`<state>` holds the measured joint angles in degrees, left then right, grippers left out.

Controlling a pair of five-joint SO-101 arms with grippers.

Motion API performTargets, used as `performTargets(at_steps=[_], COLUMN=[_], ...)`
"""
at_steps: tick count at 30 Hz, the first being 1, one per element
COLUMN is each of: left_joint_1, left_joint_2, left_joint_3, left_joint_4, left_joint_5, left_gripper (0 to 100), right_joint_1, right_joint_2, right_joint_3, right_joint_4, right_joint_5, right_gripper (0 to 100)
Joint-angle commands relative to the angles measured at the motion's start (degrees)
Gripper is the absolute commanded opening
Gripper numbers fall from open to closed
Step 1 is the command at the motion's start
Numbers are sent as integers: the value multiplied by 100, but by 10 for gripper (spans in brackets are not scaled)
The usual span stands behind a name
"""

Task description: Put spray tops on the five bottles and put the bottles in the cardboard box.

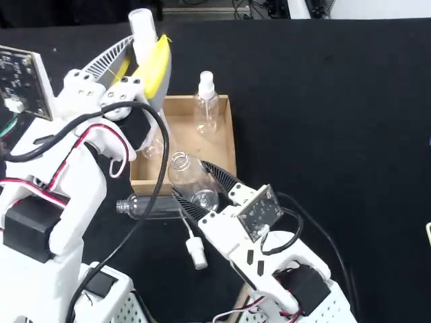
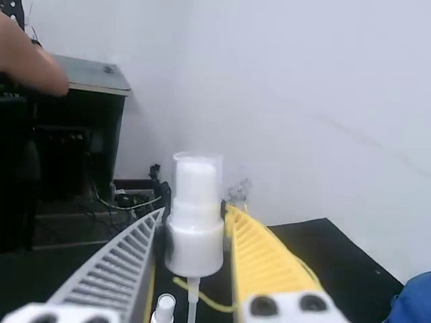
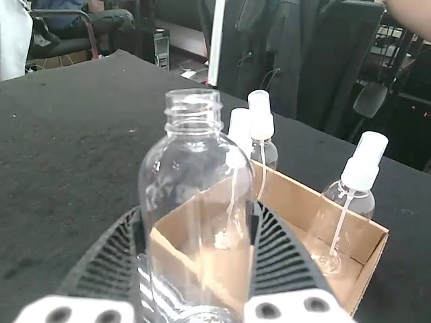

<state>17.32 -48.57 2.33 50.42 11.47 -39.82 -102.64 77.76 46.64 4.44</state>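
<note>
Overhead, the left end effector [image 2: 194, 214] is clamped on a white spray top [image 2: 195, 182], held above the far left corner of the cardboard box [image 1: 227, 145]. Nearer, the right end effector [image 3: 199, 212] grips an uncapped clear bottle [image 3: 192, 155] at the box's near edge. A capped bottle [image 1: 205, 104] stands in the box's far right corner, while a second uncapped bottle [image 1: 151, 205] and a loose spray top [image 1: 196, 251] lie on the table [image 1: 337, 101] just nearer.
</note>
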Motion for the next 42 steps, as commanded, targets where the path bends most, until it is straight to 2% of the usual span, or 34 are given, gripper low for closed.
performTargets(at_steps=[1,8,20,28,34,42], left_joint_1=[119,251,303,637,585,576], left_joint_2=[-176,-721,-826,-1046,-1459,-1609], left_joint_3=[-40,312,1323,1244,1244,1174], left_joint_4=[-132,97,-114,932,1389,1732], left_joint_5=[18,18,62,62,70,53], left_gripper=[29,29,29,45,190,191], right_joint_1=[-70,-70,-70,-70,-70,-70], right_joint_2=[-127,-119,-119,-119,-119,-119], right_joint_3=[-40,-40,-40,-40,-40,-40], right_joint_4=[-193,-202,-202,-193,-193,-193], right_joint_5=[-26,-26,-26,-26,-26,-26], right_gripper=[11,11,11,11,11,11])
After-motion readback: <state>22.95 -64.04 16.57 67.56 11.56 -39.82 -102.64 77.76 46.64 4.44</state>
